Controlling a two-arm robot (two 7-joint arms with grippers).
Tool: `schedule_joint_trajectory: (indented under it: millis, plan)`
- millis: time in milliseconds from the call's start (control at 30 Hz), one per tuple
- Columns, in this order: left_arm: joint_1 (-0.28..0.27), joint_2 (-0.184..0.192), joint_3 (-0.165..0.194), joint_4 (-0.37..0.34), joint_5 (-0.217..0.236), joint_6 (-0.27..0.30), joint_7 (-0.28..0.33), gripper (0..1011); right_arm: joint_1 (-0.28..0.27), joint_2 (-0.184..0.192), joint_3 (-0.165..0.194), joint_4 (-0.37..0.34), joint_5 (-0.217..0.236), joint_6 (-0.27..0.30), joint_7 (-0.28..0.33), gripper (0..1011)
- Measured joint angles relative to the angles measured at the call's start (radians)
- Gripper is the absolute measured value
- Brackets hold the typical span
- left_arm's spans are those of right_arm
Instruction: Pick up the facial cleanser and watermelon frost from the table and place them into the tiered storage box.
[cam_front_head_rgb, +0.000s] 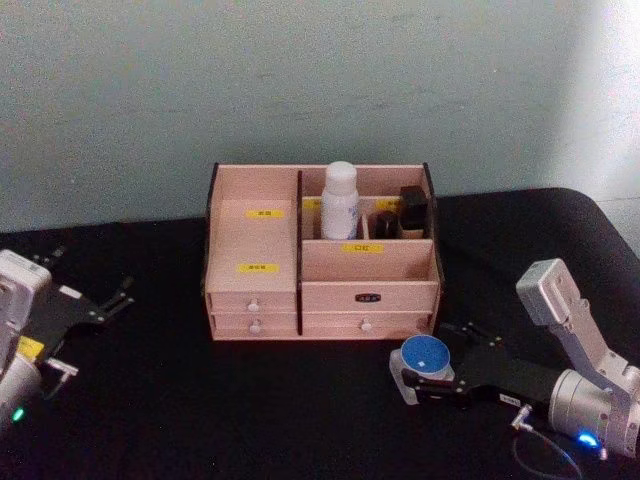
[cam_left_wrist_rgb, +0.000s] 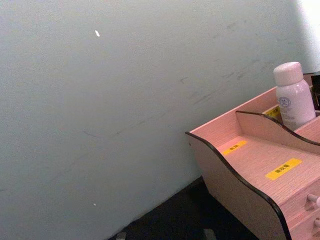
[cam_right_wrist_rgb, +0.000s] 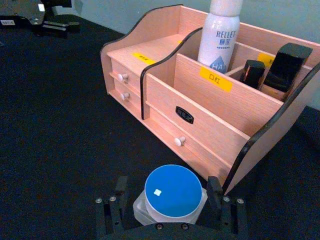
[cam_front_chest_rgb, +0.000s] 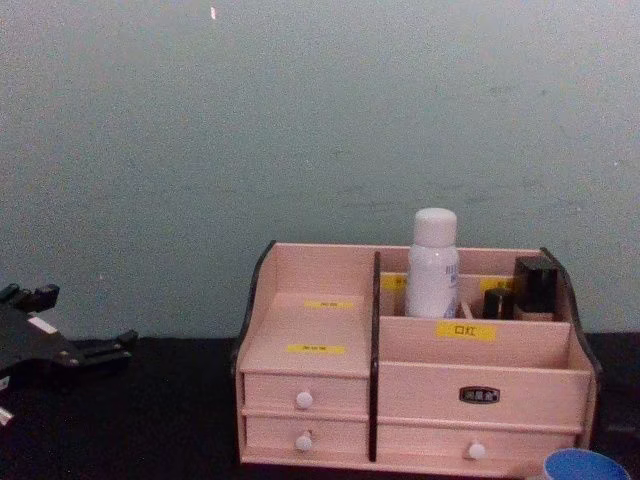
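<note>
Head view: the right gripper (cam_front_head_rgb: 427, 380) is open around the frost jar (cam_front_head_rgb: 424, 356) down at the black table (cam_front_head_rgb: 250, 410). The box (cam_front_head_rgb: 255, 290) stands just ahead to its left. The left gripper (cam_front_head_rgb: 95, 290) rests far left, spread wide.

Right wrist view: open fingers (cam_right_wrist_rgb: 119, 192) flank the jar.

Chest view: beyond the gripper, the cleanser (cam_front_chest_rgb: 433, 262) stands upright in the box's rear compartment.

I see the tiered storage box (cam_front_head_rgb: 255, 255) at the back of the table (cam_front_head_rgb: 200, 400), centred, by the wall. Facial cleanser (cam_front_head_rgb: 340, 200) stands upright in a rear compartment, just right of the middle divider; small dark bottles (cam_front_head_rgb: 412, 208) are right of it. Watermelon frost (cam_front_head_rgb: 425, 357) is before the box's right front corner, at my right pincer (cam_right_wrist_rgb: 167, 185). Left pincer (cam_front_head_rgb: 118, 297) is far left, well apart.
</note>
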Motion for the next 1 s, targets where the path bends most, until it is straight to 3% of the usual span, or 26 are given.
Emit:
schedule_joint_trajectory:
  millis: [1000]
  plan:
    - [0.000, 0.000, 0.000, 0.000, 0.000, 0.000, 0.000, 1001, 0.019, -0.018, -0.007, 0.034, -0.002, 0.033, -0.004, 1000]
